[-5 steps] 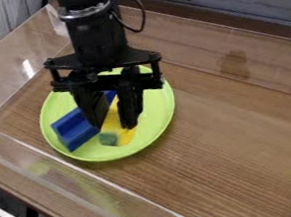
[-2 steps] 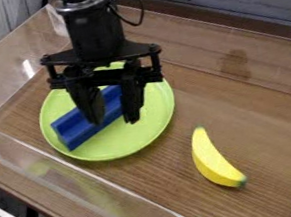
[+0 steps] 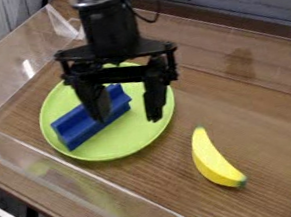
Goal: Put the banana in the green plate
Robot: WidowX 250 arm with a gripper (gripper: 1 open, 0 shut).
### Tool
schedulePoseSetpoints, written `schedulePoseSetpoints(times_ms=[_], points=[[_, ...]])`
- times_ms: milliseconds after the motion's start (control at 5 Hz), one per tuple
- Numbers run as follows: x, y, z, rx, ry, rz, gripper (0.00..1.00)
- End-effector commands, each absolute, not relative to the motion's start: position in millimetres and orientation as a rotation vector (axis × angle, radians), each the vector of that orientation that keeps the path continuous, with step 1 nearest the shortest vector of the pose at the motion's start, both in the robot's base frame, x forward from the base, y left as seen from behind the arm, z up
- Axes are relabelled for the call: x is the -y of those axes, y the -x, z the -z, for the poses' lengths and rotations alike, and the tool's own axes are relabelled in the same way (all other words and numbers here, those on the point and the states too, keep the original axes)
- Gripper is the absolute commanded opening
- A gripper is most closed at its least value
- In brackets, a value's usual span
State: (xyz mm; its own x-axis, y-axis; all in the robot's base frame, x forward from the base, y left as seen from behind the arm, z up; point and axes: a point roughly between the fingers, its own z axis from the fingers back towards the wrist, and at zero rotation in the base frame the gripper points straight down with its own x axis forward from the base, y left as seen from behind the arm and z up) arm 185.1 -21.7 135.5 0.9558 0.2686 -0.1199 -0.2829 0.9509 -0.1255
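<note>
Hovering open: gripper (image 3: 126, 105) | over: green plate (image 3: 145, 133) | banana (image 3: 215, 159): on table (image 3: 249, 107)

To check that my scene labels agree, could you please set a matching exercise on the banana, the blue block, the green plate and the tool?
Things:
1. Banana
2. Blue block
3. Green plate
4. Tool

Descriptions:
A. round, beneath the blue thing
B. open, above the plate
C. yellow and curved, on the table beside the plate
D. ridged, lying on the plate

Pairs: 1-C; 2-D; 3-A; 4-B
</note>
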Motion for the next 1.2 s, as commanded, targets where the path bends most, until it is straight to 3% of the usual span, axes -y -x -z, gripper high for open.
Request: schedulePoseSetpoints(times_ms=[0,200,600,1000], points=[[22.8,-181.4,-144.8,-0.073,0.148,-0.211,1.00],[21.7,-175.3,-144.9,-0.082,0.148,-0.146,1.00],[47.5,-203.7,-153.7,-0.084,0.154,-0.056,1.00],[88.5,-199.4,-126.1,-0.047,0.187,-0.153,1.00]])
